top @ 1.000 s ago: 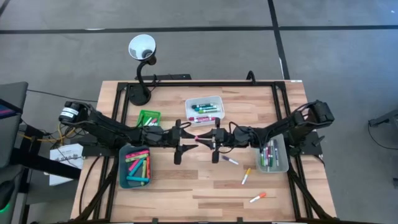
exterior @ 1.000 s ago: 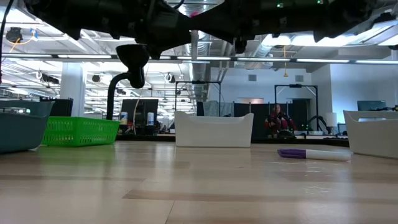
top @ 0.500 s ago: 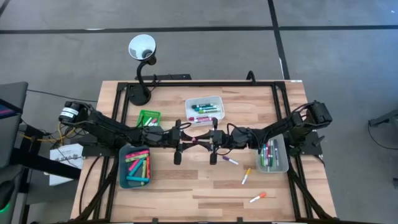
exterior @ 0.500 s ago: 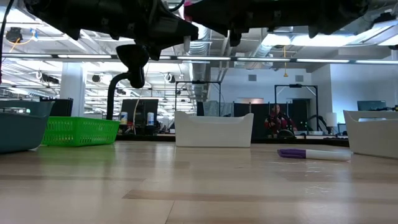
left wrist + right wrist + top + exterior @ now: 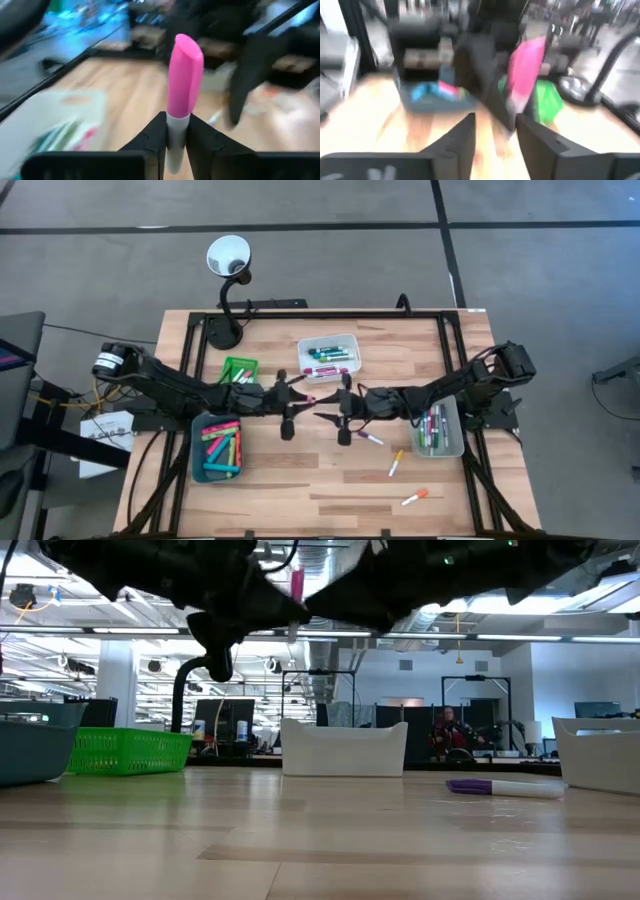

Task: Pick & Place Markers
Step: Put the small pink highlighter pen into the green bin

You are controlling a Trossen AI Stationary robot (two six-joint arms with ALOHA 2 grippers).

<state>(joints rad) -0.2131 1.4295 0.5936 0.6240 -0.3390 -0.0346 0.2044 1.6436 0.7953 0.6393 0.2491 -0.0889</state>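
Note:
A pink-capped marker with a white barrel (image 5: 183, 75) hangs above the middle of the table, and my left gripper (image 5: 177, 122) is shut on it. In the high view that gripper (image 5: 300, 401) faces my right gripper (image 5: 335, 409), which stands open just to the marker's right. In the right wrist view the open fingers (image 5: 495, 127) have nothing between them, and the pink marker (image 5: 525, 75) shows beyond them. Three loose markers lie on the table: a purple-capped one (image 5: 370, 439), an orange-tipped one (image 5: 396, 463) and an orange-capped one (image 5: 415, 498). My left gripper pinches the marker's white barrel (image 5: 176, 132) just under the pink cap, between its two fingers. The fingers come about level from the table's left. The marker stands roughly upright with its cap (image 5: 297, 585) up, lifted clear of the table.
A white tray (image 5: 328, 355) with markers stands at the middle back. A green tray (image 5: 238, 368) and a teal tray (image 5: 217, 448) are on the left. A clear grey tray (image 5: 437, 428) with markers is on the right. A lamp (image 5: 228, 260) stands at the back left.
My left gripper has shut on the pink marker, which my right gripper held before. My right gripper has opened and let go. The marker now stands more upright in the left gripper, still clear of the table.

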